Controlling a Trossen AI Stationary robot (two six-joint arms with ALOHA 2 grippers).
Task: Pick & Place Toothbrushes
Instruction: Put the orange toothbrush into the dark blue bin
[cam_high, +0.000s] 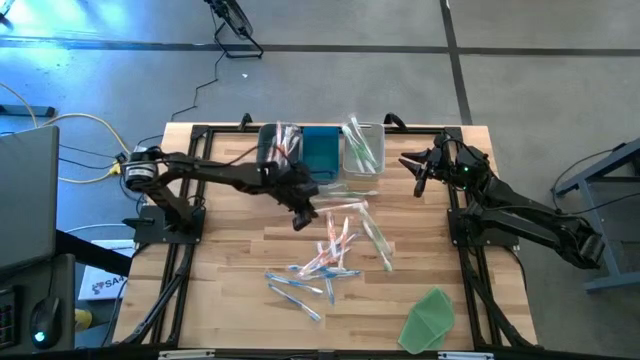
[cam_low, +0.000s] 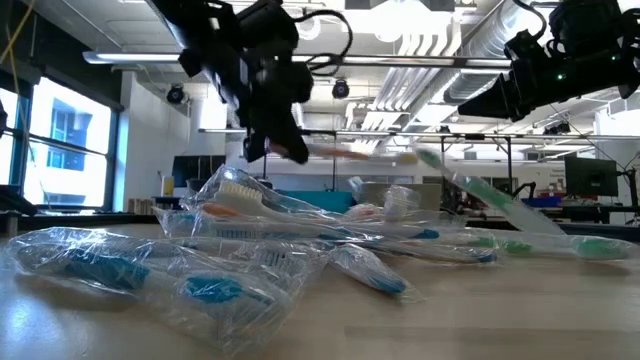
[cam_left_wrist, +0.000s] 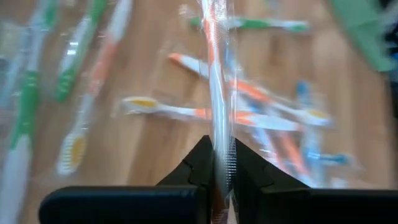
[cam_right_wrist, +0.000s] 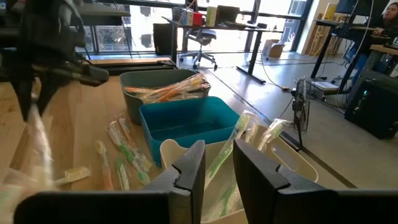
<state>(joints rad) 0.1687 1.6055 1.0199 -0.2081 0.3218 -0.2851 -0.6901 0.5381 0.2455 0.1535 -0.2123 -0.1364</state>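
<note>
The table (cam_high: 230, 300) carries three bins at its far edge and loose toothbrushes (cam_high: 335, 255) mid-surface. The left gripper (cam_high: 303, 217) pinches one wrapped orange toothbrush (cam_left_wrist: 217, 93), lifted for sorting. The right gripper (cam_high: 420, 180) waits empty beside the pale bin (cam_right_wrist: 292, 155), jaws slightly parted.

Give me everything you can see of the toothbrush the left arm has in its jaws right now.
The held toothbrush is orange and white, sealed in a clear crinkly plastic wrapper. The left gripper is shut on one end of it, and the rest juts straight out past the jaws. It hangs lifted above the scattered pile on the wooden table, its far end touching a green toothbrush.
</note>
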